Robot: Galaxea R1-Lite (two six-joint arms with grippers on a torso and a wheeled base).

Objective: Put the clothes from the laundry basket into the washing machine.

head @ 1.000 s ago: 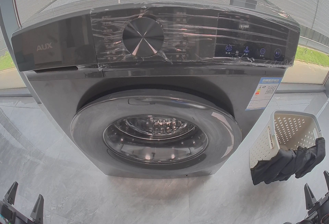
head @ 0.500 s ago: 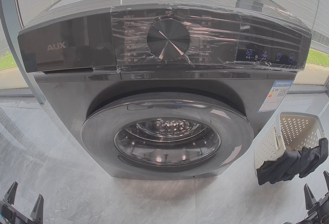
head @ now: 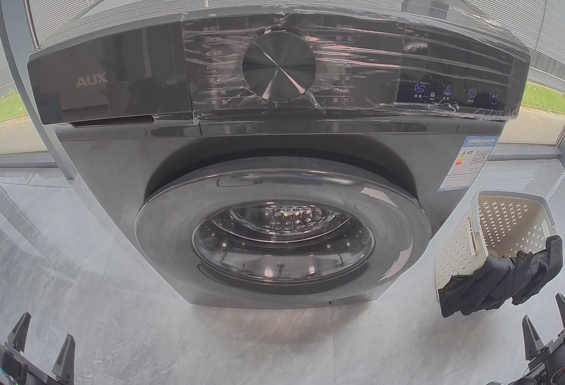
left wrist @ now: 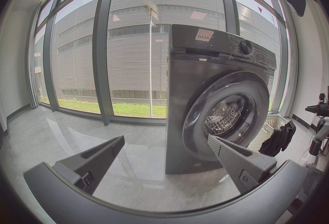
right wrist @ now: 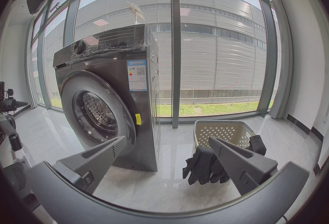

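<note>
Facing the shut door [head: 282,236] of the washing machine [head: 118,157], the left hand [head: 44,332] and right hand [right wrist: 166,139] hang spread and empty, clothes [head: 494,283] draped over the laundry basket [head: 511,214] beside it; opening the door likely comes first.

The washing machine [head: 118,168] was finished in dark metallic grey. Its control panel [head: 353,68] was glossy black under clear, wrinkled film, and its dark dial [head: 279,66] was marked by a radial sheen. Pale blue icons [head: 447,92] were lit on the panel. A white label [head: 469,162] with a blue header and coloured bars was seen on the front, and a small yellow sticker [right wrist: 137,119] beside the door. The laundry basket [head: 506,221] was cream, perforated in a star pattern. The clothes [head: 494,283] were black. The floor [head: 88,286] was tiled in grey, veined like marble. The left claw [left wrist: 165,139] and the right claw [right wrist: 165,139] were matt black.
</note>
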